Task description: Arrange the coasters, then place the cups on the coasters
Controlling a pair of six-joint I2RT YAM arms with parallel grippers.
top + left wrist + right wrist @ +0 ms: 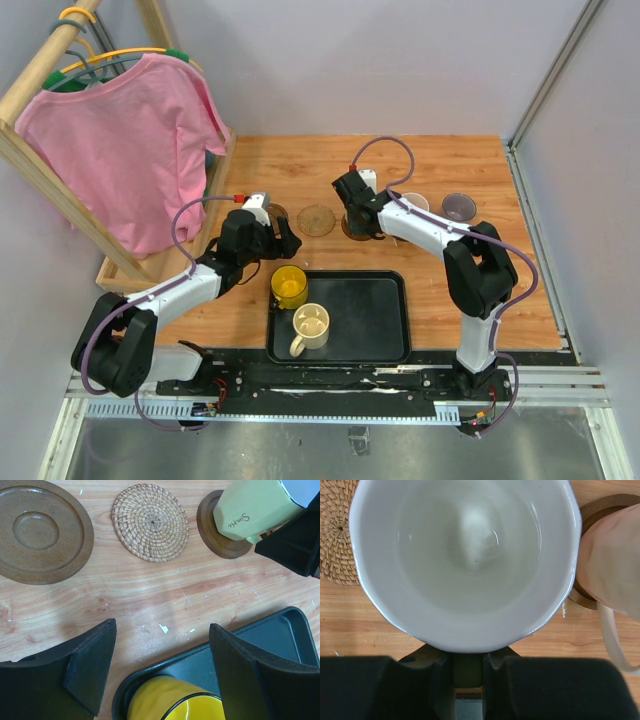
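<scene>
Worktop (440,304) is orange-ish wood, with a wooden rack (35,75) along its left edge and a pink T-shirt (125,150) hanging off it. Black tray (370,310) sits at the near edge between the two arms and holds the yellow mug (289,285) and cream mug (311,325), both upright.

Left hand (162,625) hangs over the tray's far left corner, fingers spread wide with nothing in them. From above it covers part of the leftmost dark coaster (42,530). Right hand (467,666) is pinched narrow on the handle of the pale green mug (250,505), whose base is on the middle dark coaster (215,535).

Woven coaster (150,521) lies bare between those two dark ones. Just to the right, the pink mug (610,565) stands on another dark coaster (602,507), close beside the held mug. Grey-purple mug (459,207) ends the row, and I can't tell what's under it.
</scene>
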